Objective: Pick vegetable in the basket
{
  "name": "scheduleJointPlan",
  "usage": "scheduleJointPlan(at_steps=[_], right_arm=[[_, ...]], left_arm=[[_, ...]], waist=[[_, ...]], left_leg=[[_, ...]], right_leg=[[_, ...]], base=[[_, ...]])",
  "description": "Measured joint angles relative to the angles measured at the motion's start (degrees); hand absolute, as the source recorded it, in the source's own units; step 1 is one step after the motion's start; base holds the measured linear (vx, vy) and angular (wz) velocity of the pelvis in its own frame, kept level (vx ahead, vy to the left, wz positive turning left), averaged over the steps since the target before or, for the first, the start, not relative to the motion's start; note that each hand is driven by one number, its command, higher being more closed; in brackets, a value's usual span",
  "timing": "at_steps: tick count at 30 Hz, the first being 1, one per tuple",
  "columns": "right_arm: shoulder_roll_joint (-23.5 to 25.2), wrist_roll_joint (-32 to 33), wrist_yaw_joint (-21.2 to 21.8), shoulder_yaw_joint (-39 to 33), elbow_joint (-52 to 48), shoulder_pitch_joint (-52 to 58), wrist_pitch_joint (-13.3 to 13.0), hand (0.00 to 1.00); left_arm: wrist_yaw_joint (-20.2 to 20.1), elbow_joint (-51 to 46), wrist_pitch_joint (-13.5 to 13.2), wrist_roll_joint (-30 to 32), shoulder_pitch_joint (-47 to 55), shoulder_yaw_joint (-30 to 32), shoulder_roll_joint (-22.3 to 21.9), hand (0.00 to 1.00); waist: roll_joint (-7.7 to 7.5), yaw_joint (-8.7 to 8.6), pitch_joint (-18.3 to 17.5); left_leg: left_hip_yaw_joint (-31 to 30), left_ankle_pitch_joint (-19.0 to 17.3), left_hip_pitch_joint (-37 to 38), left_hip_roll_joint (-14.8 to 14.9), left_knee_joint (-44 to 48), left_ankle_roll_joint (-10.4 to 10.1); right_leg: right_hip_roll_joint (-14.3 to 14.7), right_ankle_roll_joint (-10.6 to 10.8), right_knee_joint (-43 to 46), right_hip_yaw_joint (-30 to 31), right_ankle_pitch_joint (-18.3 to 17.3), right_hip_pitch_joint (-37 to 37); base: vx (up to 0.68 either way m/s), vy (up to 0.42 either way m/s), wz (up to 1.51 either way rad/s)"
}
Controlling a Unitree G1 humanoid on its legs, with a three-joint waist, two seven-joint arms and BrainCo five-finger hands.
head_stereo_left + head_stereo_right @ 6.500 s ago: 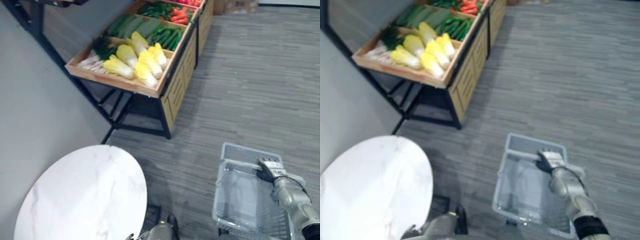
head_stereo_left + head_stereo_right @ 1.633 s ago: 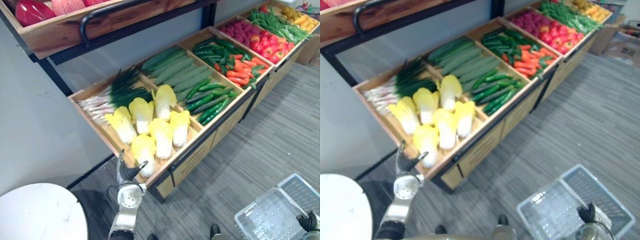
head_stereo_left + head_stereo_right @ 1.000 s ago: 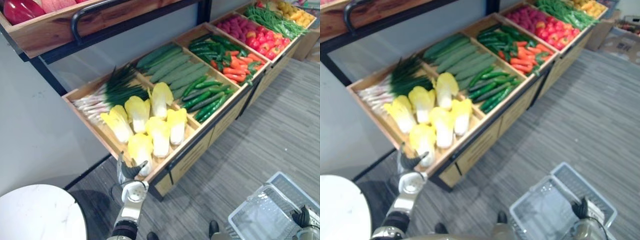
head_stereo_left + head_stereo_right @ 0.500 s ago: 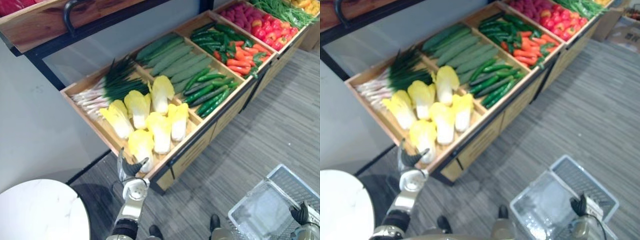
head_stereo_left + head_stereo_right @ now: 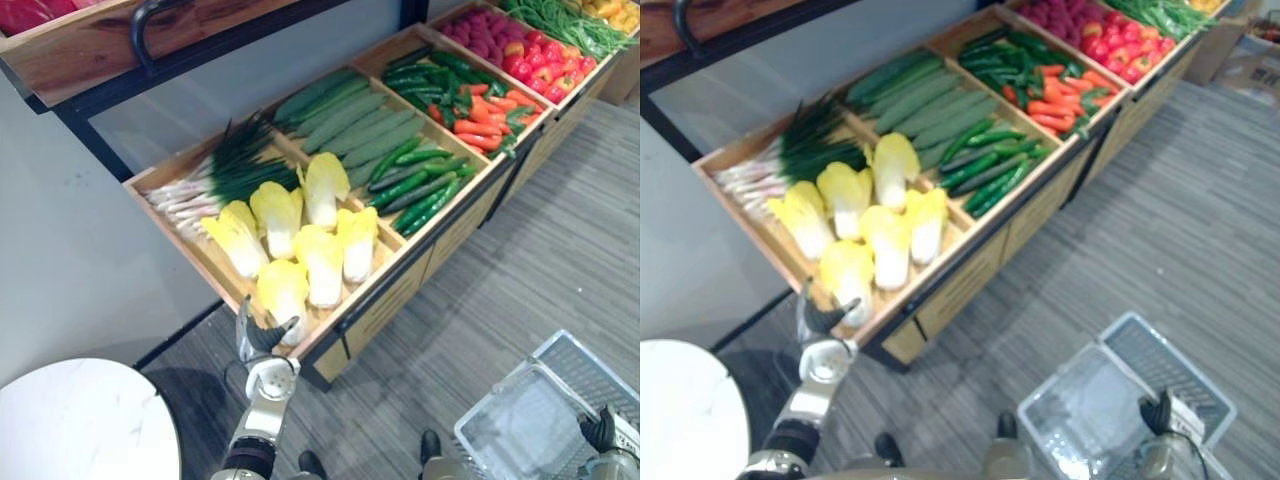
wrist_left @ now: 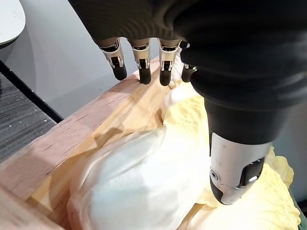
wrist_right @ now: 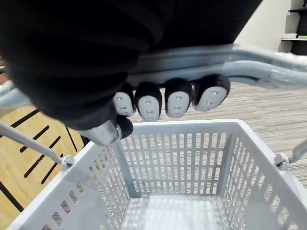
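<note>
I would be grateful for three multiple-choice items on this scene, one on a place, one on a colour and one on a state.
1. Where is the left hand?
A. over the carrots
B. at the nearest cabbage
C. on the round table

2. What colour is the basket?
A. grey
B. red
C. green

3. What is the right hand doing?
A. hanging open
B. holding a cucumber
C. shut on the basket's handle

Answers: 1 B, its open fingers reach by the front cabbage; 2 A, its mesh walls are grey; 3 C, its fingers curl round the handle.
</note>
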Motion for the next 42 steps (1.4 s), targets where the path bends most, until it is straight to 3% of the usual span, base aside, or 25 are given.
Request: scheduleJointPlan(at_steps=[8,16,27,42], right_arm=[[0.38,-1.75,-0.38,-0.19,0.21,0.06,0.16,1.00],[0.84,-1.99,-1.46,-1.12,0.78,0.58,0.12,1.00],[1.50,-1.99,-1.47,-3.73,4.98,0.29,0.27,1.00],[1.50,-1.99,-1.49,-2.69,7.58,-0.78,0.07,1.00]], left_arm=[[-0.03,-0.83,0.02,-0.15,0.09,-1.37,0.08,0.00],[0.32,-14.70,-0.76,0.58,1.69,-3.56,-1.62,0.00],[2.79,-24.73,-0.75,2.48,5.97,2.59,-2.22,0.00],[2.93,-17.88,-0.49,4.88,5.98,3.52,-2.24,0.00]], waist=[[-0.09,0.06,0.79],[-0.11,-0.16,0.98],[0.37,0.01,0.60],[0.06,-0.17,-1.89]], left_leg=[[-1.38,0.00,0.00,-0.20,0.72,0.00],[-3.16,-0.05,0.09,-0.22,0.79,0.08],[-4.76,-0.25,0.11,-0.28,0.65,0.43],[-4.35,-0.17,0.32,-0.03,-0.17,0.50]], right_leg=[[-0.39,0.05,0.03,-0.57,-0.03,0.70],[-0.41,0.15,-0.01,-2.04,0.09,2.03],[-0.45,0.40,-0.09,-3.62,0.27,3.04],[0.09,0.28,-0.94,-3.43,0.61,3.00]], base=[[0.00,0.000,0.03],[-0.01,-0.001,0.08],[-0.01,0.001,0.07],[0.01,-0.002,0.00]])
